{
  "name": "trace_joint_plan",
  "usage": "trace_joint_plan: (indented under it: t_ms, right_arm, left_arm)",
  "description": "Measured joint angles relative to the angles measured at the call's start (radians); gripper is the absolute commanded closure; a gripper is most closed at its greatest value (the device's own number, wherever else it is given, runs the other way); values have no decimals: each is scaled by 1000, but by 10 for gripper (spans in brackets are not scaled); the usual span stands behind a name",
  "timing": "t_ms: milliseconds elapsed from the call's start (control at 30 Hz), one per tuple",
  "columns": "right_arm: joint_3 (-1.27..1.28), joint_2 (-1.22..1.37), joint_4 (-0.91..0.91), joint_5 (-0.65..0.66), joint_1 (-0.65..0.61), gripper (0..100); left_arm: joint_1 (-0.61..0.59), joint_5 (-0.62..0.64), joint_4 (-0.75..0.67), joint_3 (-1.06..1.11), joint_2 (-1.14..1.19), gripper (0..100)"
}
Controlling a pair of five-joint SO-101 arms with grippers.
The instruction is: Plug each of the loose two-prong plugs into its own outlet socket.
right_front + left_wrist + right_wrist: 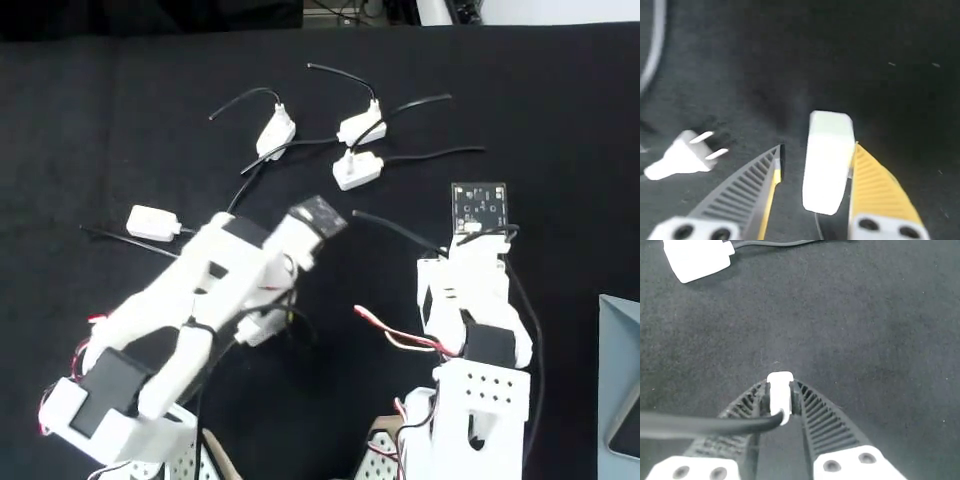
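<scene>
One small white plug (pixel 780 399) is squeezed tight between the fingers of the right gripper (pixel 780 387), over the black table (pixel 880 315). Its black cord (pixel 700 425) runs out to the side. Another plug (pixel 684 155) lies loose on the table with its two prongs bare, near the left gripper (pixel 817 148). That gripper's fingers are apart, with a white block (pixel 827 160), likely a socket, between them. The block touches one finger and there is a gap at the other. More white pieces (pixel 357 168) with cords lie farther back. I see some plugs sitting in sockets there already, so I think only part of the job is left.
</scene>
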Motion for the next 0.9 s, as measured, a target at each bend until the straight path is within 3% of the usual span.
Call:
trace_joint_plan:
  t_ms: [233,433,600,900]
  right_arm:
    - [0,0,0,0,0,987]
    - [0,0,0,0,0,987]
    - [0,0,0,0,0,987]
    - [0,0,109,2,-161,987]
  left_arm:
    - [-140,-64,18,-87,0,779]
    - [-133,-71,190,-198,0,784]
    - [-126,-71,249,-212,-20,784]
    - [-226,-15,163,8,-497,784]
